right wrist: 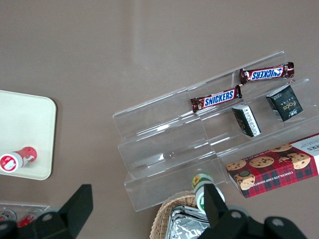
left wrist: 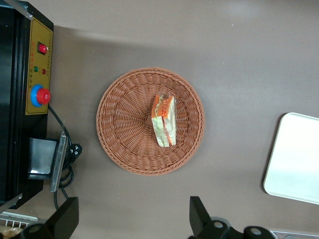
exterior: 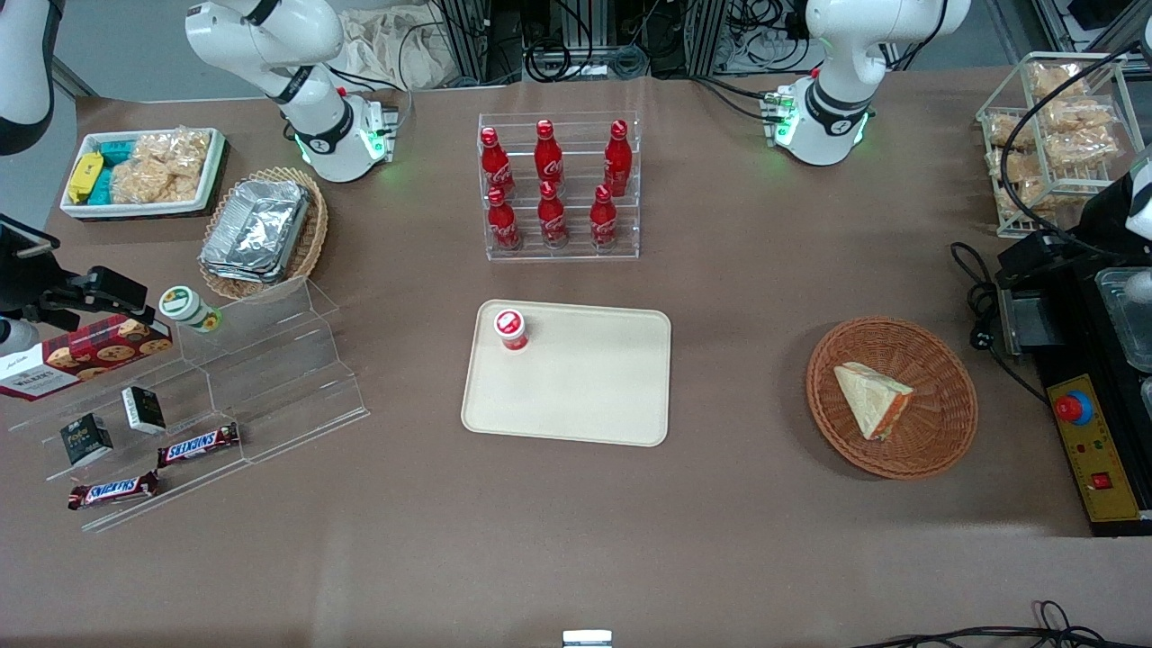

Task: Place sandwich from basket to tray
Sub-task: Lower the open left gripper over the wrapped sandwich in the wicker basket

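Note:
The sandwich (exterior: 871, 396) (left wrist: 164, 122), a wrapped pale wedge with orange-red filling on its cut side, lies in the round reddish-brown wicker basket (exterior: 828, 360) (left wrist: 119, 119). The cream tray (exterior: 585, 396) (left wrist: 294, 159) lies flat at the table's middle, toward the parked arm's end from the basket. My gripper (left wrist: 132, 201) hangs high above the table, a little farther from the front camera than the basket. Its fingers (left wrist: 195, 211) stand wide open with only bare table between them.
A small red-capped bottle (exterior: 510, 328) stands on the tray's corner. A black control box with a red button (exterior: 1080, 432) (left wrist: 39, 74) and its cables lie beside the basket. A rack of red cola bottles (exterior: 558, 184), a wire snack rack (exterior: 1053, 135) and acrylic steps (exterior: 252, 378) stand elsewhere.

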Controlling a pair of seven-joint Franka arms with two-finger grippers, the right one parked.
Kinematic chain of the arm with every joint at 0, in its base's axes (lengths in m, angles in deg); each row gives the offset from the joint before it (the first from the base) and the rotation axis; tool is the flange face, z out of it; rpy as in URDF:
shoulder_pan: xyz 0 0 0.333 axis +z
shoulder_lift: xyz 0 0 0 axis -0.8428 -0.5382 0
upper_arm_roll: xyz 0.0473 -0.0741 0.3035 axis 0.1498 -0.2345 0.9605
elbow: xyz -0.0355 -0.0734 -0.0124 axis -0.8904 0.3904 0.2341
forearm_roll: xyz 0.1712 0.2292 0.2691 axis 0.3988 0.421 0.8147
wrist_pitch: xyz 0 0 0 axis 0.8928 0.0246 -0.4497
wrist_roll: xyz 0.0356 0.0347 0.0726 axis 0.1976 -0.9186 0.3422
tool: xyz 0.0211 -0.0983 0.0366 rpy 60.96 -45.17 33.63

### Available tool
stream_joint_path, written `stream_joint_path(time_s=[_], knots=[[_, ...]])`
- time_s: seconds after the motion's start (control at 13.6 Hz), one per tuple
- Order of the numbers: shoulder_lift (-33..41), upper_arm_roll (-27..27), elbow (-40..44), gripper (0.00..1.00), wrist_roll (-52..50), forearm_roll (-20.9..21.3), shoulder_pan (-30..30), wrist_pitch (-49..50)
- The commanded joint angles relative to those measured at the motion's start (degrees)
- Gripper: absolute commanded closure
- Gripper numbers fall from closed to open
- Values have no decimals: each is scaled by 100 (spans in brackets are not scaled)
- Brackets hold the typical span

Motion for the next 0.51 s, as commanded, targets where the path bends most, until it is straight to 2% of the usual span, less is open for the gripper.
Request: stream_joint_path(time_s=[0.0,0.29,0.44], knots=[[98,66,14,0,68,52,-83,177],[46,66,57,0,24,0,-83,248],[-242,66,66,0,-55,-79,-56,230]])
